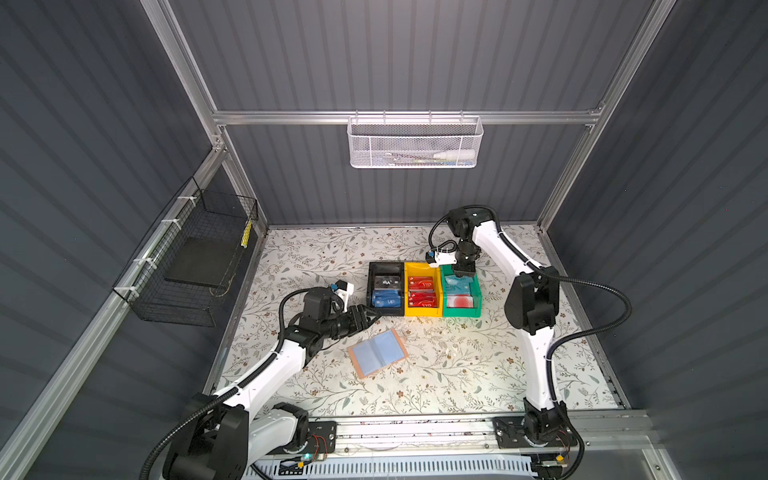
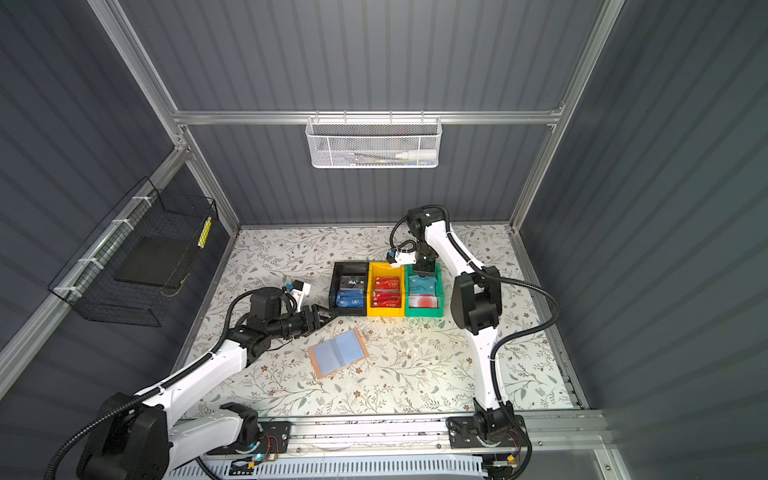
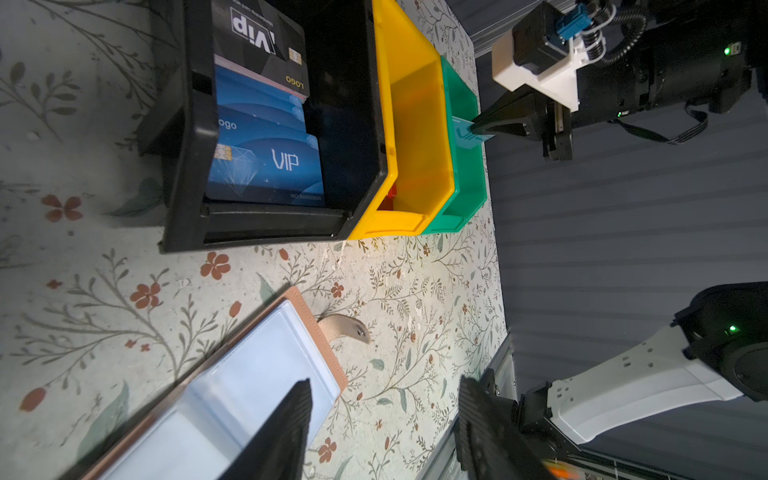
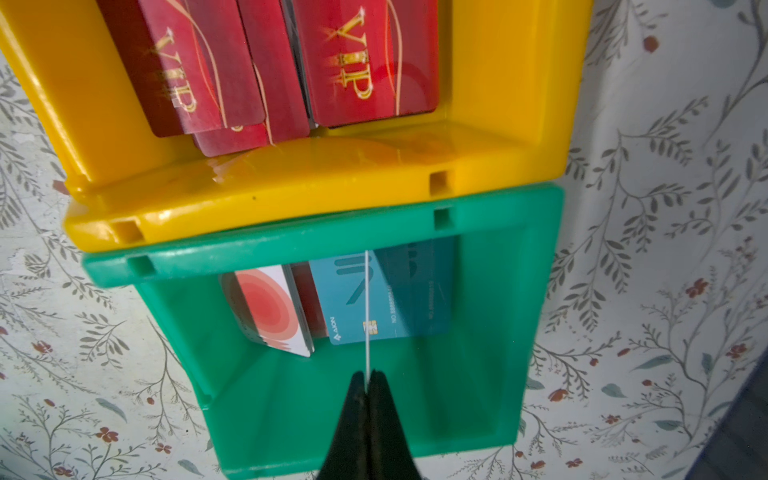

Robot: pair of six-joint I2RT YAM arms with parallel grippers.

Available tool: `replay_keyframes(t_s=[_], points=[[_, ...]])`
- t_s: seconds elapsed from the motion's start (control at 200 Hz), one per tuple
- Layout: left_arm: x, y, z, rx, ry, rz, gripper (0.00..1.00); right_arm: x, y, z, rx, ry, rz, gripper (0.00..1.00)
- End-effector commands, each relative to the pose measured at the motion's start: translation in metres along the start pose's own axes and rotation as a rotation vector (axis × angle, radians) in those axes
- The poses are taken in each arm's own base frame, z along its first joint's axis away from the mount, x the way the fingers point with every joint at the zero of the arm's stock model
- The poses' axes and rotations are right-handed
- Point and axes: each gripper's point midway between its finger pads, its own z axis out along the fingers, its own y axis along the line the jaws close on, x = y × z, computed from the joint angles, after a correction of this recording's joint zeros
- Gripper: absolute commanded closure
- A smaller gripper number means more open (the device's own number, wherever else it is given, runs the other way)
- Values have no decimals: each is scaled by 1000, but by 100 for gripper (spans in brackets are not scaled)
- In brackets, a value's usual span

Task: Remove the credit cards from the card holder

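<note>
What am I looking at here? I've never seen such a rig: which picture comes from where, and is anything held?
Two white robot arms work at a floral table. Two pictures look down from overhead; two come from cameras on the arms' wrists. On the table lie an open tan card holder, its visible sleeves empty, and three bins: a black bin with blue cards, a yellow bin with red cards, a green bin. The right gripper is shut on a teal card over the green bin. The left gripper is open and empty, near the card holder.
</note>
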Motion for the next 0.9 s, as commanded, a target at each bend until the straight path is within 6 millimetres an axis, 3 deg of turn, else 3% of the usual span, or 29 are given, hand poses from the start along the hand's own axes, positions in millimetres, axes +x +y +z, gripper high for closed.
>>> replay_keyframes(t_s=[0.0,0.22,0.51,0.715,0.895], points=[[-3,-3,0,9,-8,18,41,-1,-1,10,-32,-16,44,100],[-2,-1,1,4,-3,13,41,0,-8,20,-29,-22,73,98],[-1,1,2,-1,0,9,41,4,-15,25,-8,-12,97,82],[0,2,2,-2,1,7,40,2,-22,17,29,-33,123,68],[1,2,1,0,1,9,40,5,-30,12,70,-29,133,66]])
